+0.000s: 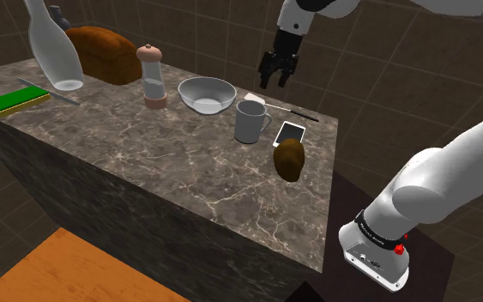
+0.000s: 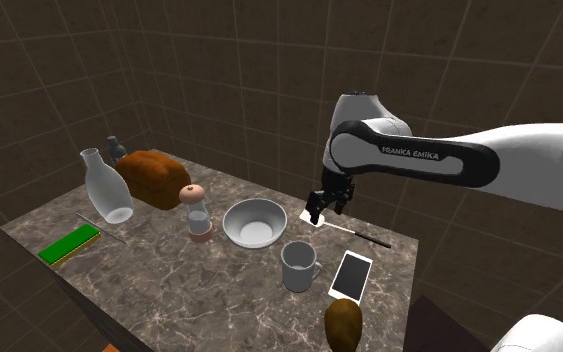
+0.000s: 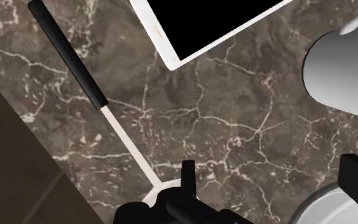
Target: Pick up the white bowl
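Marble surface (image 1: 136, 163), shoulder view, from the left: green pad (image 1: 12, 99), clear bottle (image 1: 52, 47), brown loaf (image 1: 102, 53), grinder (image 1: 152, 75), then the white bowl (image 1: 207, 94) — upright and empty, between the grinder and a grey mug (image 1: 250, 121). Pincer (image 1: 274, 84) hangs in the air beyond the mug, just right of the bowl, touching nothing — fingers apart, holding nothing. Below it lies a thin black-handled tool (image 1: 295, 111). Further right a phone (image 1: 290, 131) lies flat, with a brown lump (image 1: 290, 159) just in front of it.
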Controlling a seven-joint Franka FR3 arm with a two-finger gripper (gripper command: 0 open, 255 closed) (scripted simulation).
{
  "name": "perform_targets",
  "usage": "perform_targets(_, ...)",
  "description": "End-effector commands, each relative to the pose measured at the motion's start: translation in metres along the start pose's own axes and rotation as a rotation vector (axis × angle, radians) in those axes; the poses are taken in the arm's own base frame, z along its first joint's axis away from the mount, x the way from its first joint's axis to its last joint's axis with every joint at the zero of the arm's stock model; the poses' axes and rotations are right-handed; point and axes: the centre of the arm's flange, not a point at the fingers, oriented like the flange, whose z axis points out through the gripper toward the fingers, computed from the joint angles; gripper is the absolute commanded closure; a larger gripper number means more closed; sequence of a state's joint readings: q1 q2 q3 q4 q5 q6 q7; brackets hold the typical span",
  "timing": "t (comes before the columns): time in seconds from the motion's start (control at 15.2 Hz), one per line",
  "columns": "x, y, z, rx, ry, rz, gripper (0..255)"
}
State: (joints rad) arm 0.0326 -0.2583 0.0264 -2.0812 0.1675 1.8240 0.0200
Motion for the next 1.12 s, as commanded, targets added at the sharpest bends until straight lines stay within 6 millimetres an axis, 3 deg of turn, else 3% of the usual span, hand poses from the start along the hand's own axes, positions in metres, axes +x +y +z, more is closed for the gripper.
perform_targets(0.0, 0.026, -0.008, 0.007, 0.006, 0.01, 0.006, 0)
perform_targets(0.66, 0.139, -0.046, 0.028, 0.034, 0.053, 0.033, 0)
perform_targets(1.06, 0.139, -0.041, 0.059, 0.034, 0.053, 0.033, 0)
